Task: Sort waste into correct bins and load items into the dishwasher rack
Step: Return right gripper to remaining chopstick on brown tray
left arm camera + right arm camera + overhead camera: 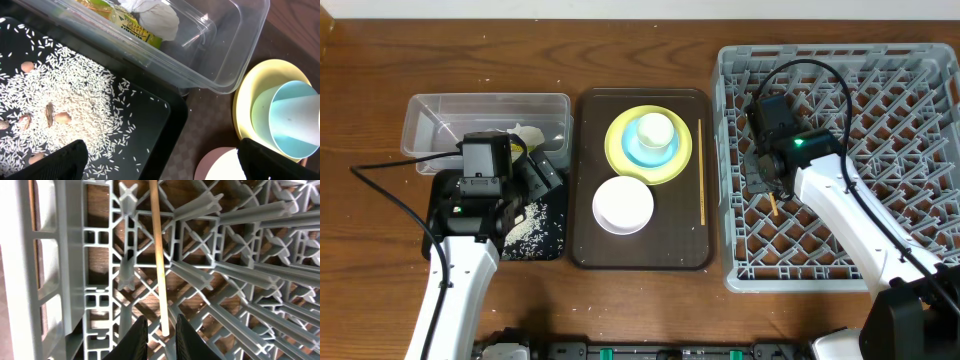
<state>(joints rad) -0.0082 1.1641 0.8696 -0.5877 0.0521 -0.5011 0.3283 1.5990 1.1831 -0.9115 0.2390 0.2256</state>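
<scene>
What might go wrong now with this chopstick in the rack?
1. The chopstick lies across open lattice holes in the rack; it may slip through onto the table.
2. Its end sits inside the barely parted right tool, so lifting away may drag it along.

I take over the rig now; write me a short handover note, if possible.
Left gripper: open, empty, over black tray.
Right gripper: open, one chopstick between its jaws, in the rack.
Done: rice in black tray; wrapper, tissue in tub.
To do: second chopstick, plate, blue bowl, cup, white bowl, all on brown tray.
</scene>
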